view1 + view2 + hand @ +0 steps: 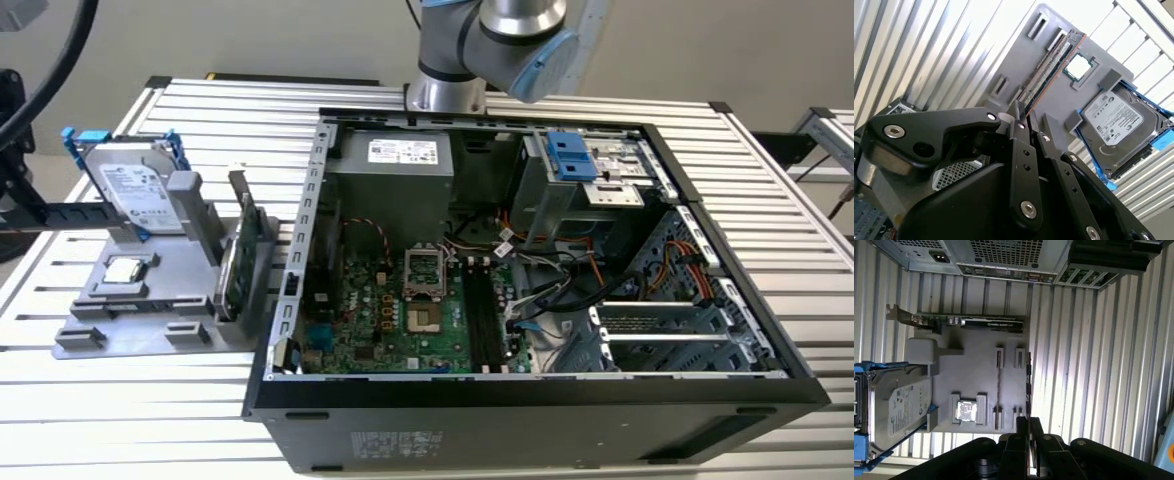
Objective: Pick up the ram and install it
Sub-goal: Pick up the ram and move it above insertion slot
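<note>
The pincer (1028,421) is drawn narrow, its two fingers closed on the ram (1050,66). In both wrist views the ram runs straight out from the fingertips as a long, thin, dark stick. The second wrist view shows a row of chips along its side. It hangs in the air over the grey stand (974,370), lined up near the stand's edge beside the two pairs of small upright slots.

The stand sits on the slatted table (134,420) and holds four things:
- A square processor (966,410) lies flat in its pocket.
- A silver hard drive (901,405) in a blue frame (860,452) leans upright against a grey post.
- A green card (979,323) with a metal bracket (899,315) stands on edge on the side nearest the computer case.
- A second ram stick stands in one pair of the slots.

In the exterior view the case (534,395) lies open just beside the stand. Inside it are:
- the green motherboard (387,320) with its long black slots (483,310)
- a grey power supply (400,165)
- loose cables and metal bays

The arm (514,40) rises behind the case.
</note>
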Available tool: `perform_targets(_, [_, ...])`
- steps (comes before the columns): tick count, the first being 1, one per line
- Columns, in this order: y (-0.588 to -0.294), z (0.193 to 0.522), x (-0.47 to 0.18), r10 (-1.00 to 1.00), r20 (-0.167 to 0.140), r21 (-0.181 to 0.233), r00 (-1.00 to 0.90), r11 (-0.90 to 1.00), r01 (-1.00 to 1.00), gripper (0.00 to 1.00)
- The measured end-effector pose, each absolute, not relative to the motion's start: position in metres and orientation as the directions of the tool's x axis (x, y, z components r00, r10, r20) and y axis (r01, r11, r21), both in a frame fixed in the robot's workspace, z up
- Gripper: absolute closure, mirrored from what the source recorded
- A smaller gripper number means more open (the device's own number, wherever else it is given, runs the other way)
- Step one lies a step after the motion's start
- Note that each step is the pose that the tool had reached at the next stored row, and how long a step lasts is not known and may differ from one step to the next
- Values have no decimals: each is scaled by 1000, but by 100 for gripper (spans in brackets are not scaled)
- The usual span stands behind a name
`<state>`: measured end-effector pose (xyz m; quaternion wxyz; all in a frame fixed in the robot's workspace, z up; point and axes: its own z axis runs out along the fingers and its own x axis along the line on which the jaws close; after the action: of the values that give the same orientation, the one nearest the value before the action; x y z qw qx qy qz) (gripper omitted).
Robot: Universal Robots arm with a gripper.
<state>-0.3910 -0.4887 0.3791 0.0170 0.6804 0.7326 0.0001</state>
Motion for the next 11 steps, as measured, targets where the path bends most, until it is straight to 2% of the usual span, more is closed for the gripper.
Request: perform_targets(11, [-489,386,-391,997,-25,23,-73,74,997,100])
